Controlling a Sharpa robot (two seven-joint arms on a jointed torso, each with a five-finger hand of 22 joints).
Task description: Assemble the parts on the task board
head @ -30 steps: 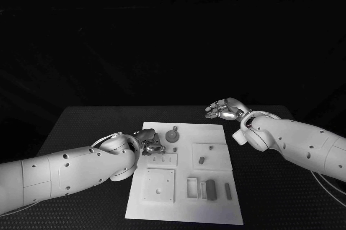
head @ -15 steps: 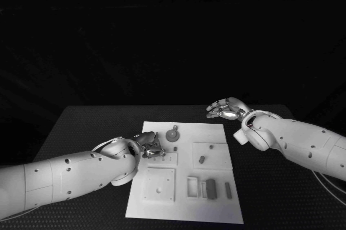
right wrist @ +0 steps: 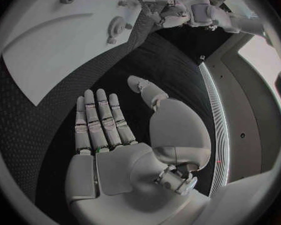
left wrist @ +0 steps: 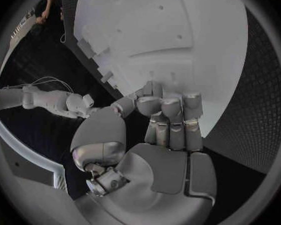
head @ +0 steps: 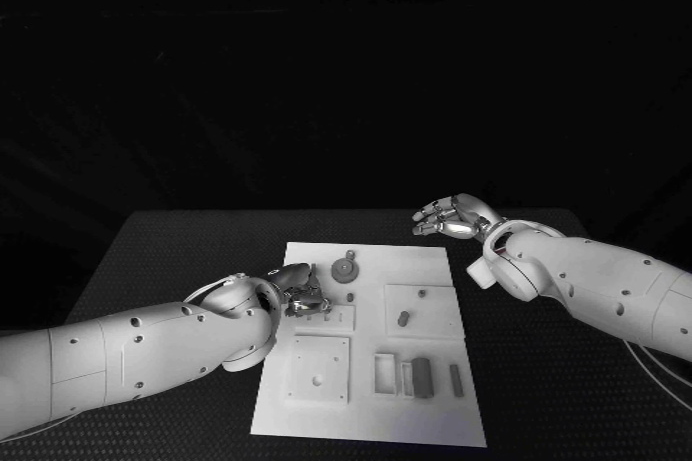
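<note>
Head view: white task board [head: 433,266] mid-desk on the black desk [head: 173,251], long side running near to far. Left hand [head: 300,286] over the board's left edge, about midway along, fingers curled in tight; left wrist view shows the fingers [left wrist: 172,120] folded down against the board surface [left wrist: 178,45], nothing visible in the grip, though the fingertips hide what's under them. Right hand [head: 453,219] off the board, hovering above bare desk just past the far right corner, fingers extended, slightly curled, holding nothing; right wrist view confirms open palm [right wrist: 125,165], fingers [right wrist: 97,120] extended and close together over the dark mat.

Parts on board: round disc part [head: 345,270] with a small stub toward the far side, just right of the left hand. Small peg [head: 405,320] standing in the raised square plate at right centre. Square plate with hole [head: 317,373] near left. Dark block [head: 421,379] and slim bar [head: 456,380] side by side near right, beside an open rectangular frame [head: 387,374].
</note>
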